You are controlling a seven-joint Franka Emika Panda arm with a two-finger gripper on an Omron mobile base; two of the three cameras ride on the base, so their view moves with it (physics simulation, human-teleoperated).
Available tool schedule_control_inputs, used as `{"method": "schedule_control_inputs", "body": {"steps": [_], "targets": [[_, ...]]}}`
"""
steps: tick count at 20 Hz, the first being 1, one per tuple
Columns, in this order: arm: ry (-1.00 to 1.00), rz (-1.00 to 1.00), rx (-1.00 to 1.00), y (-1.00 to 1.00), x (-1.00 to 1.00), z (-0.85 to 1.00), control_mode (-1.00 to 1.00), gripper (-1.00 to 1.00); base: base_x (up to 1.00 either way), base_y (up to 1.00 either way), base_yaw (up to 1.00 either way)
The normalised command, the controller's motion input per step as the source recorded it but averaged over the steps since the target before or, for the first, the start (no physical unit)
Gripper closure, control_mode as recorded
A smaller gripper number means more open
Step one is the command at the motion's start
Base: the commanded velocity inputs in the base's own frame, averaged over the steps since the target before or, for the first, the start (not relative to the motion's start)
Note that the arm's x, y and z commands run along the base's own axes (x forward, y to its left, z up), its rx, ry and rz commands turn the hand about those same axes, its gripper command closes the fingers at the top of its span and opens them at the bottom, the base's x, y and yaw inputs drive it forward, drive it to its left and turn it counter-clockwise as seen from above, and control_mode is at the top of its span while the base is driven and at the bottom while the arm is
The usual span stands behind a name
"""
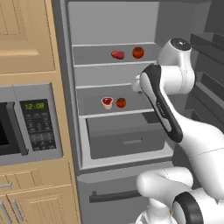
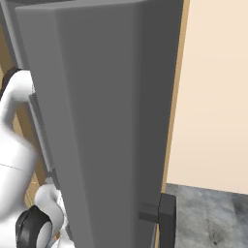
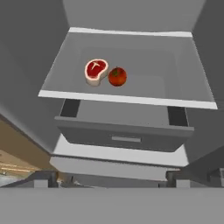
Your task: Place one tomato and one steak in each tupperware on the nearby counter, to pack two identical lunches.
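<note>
The fridge stands open. Its upper shelf holds a plain deep red steak and a tomato. One shelf lower lie a steak with a white fat rim and, touching its right side, a second tomato. My gripper hangs in front of this lower shelf, back from its edge, looking down onto the pair. It is open and holds nothing. In the left base view my forearm covers most of the hand. The tupperware and the counter are out of view.
Below the lower shelf's front edge sits a closed grey drawer. The swung-out fridge door stands close on my right. A microwave sits in wooden cabinets to the left of the fridge.
</note>
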Motion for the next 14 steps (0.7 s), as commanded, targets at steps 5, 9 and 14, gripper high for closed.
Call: {"method": "schedule_control_inputs", "body": {"steps": [5,9,14], "targets": [[-0.14,0.0,0.0,0.15,0.0,0.73,-1.0,-1.0,0.0,0.0,0.0],[-0.13,0.0,0.0,0.08,0.04,0.68,-1.0,-1.0,0.0,0.0,0.0],[-0.09,0.0,0.0,0.02,0.4,0.09,-1.0,-1.0,0.0,0.0,0.0]]}}
